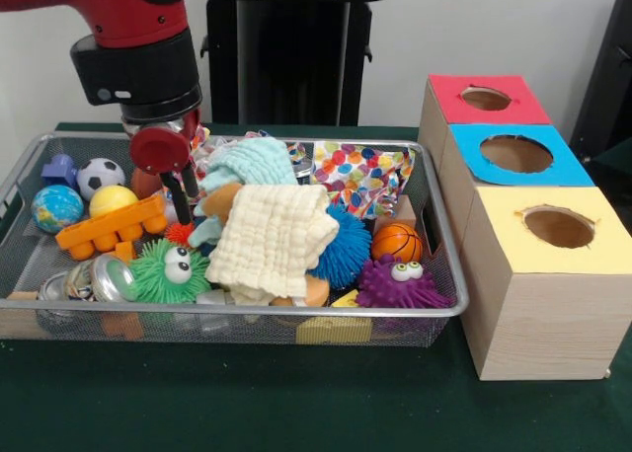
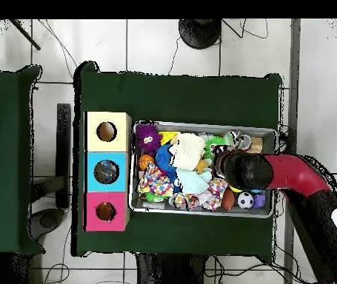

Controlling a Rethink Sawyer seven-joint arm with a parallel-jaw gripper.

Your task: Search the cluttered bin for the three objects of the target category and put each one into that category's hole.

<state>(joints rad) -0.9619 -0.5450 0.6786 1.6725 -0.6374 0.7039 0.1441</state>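
Note:
The wire-mesh bin (image 1: 247, 314) sits on the green table, full of toys; it also shows in the overhead view (image 2: 201, 124). My gripper (image 1: 182, 211) reaches down into the bin's left part, beside a teal cloth (image 1: 252, 164). A tan furry lump (image 1: 221, 197) pokes out between the teal cloth and the cream cloth (image 1: 272, 240); another tan bit (image 1: 314, 292) shows under the cream cloth's lower edge. No plush animal shows in full. The red-topped box's hole (image 1: 486, 98) is at the far right, also seen in the overhead view (image 2: 105, 211).
The blue-topped box (image 1: 515, 154) and the yellow-topped box (image 1: 558, 227) stand in front of the red one. In the bin lie green (image 1: 170, 269), blue (image 1: 346, 247) and purple (image 1: 400, 282) spiky balls, an orange block toy (image 1: 111, 227), small balls and a dotted cloth (image 1: 360, 176).

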